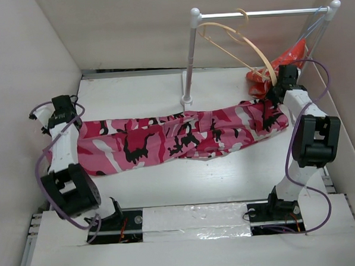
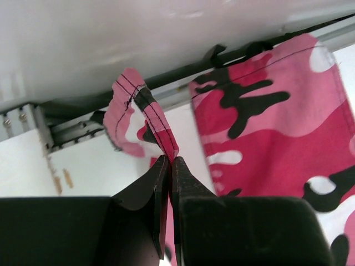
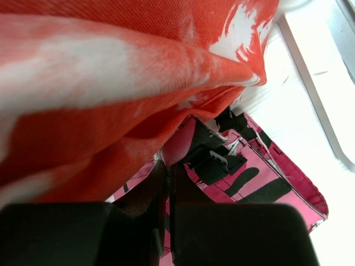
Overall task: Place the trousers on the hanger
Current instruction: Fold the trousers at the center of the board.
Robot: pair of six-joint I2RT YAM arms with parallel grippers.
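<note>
The pink, red, white and black camouflage trousers (image 1: pixel 178 137) are stretched lengthwise between my two grippers above the table. My left gripper (image 1: pixel 74 112) is shut on a hem fold at their left end (image 2: pixel 161 138). My right gripper (image 1: pixel 276 92) is shut on their right end, near a black buckle (image 3: pixel 213 164), and presses up against the red-orange cloth (image 3: pixel 111 66). The pale wooden hanger (image 1: pixel 238 43) hangs tilted from the white rail (image 1: pixel 260 12), just above and left of my right gripper.
The white rail's left post (image 1: pixel 188 61) stands on a round foot behind the trousers' middle. The red-orange cloth with white marks (image 1: pixel 278 65) hangs by the rail's right post. White walls close in on the left, back and right.
</note>
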